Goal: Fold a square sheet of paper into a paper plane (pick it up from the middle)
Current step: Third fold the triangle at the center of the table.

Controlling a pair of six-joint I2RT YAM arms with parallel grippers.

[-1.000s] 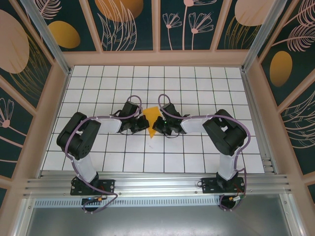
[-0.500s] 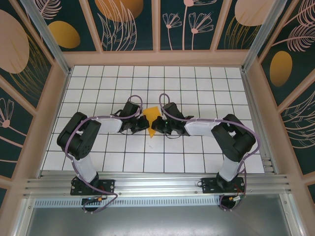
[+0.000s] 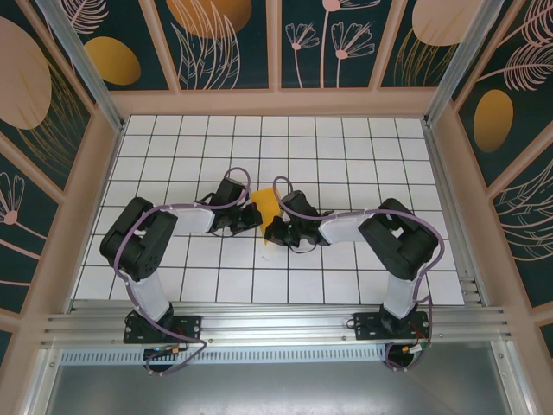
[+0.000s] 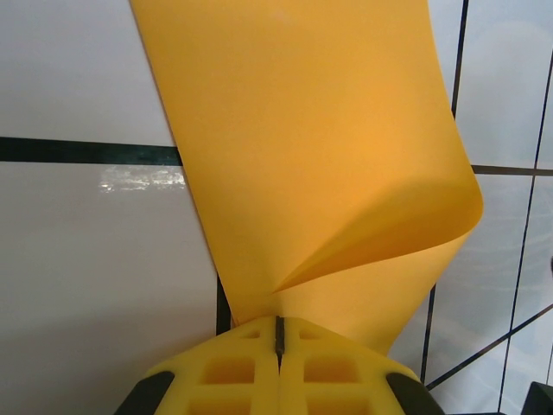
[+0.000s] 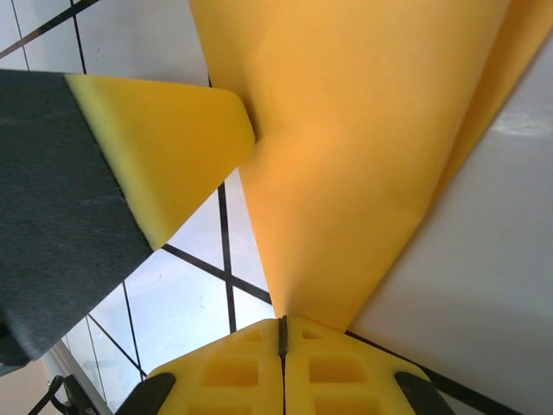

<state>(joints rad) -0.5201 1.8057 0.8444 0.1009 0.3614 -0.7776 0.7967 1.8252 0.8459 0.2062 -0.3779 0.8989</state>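
Observation:
The square sheet of paper [image 3: 264, 206], orange-yellow and folded into a narrow wedge, is held above the tiled table between the two arms. My left gripper [image 3: 256, 220] is shut on one end of it. In the left wrist view the paper [image 4: 302, 147] rises from the closed left gripper [image 4: 278, 325] and one flap curls over on the right. My right gripper [image 3: 270, 231] is shut on the paper's pointed end. From the closed right gripper [image 5: 282, 323] the paper [image 5: 363, 147] widens away, and a yellow left fingertip [image 5: 164, 156] touches its edge.
The white gridded table [image 3: 346, 147] stretches behind and to both sides of the arms. Patterned enclosure walls [image 3: 276, 52] ring it, with wooden side frames close by. An aluminium rail [image 3: 276, 324] carrying both arm bases runs along the near edge.
My right gripper has moved left and toward the near edge, and its arm has bent in. Less of the paper shows from above; its long pointed tail is now partly covered. The left arm has barely moved.

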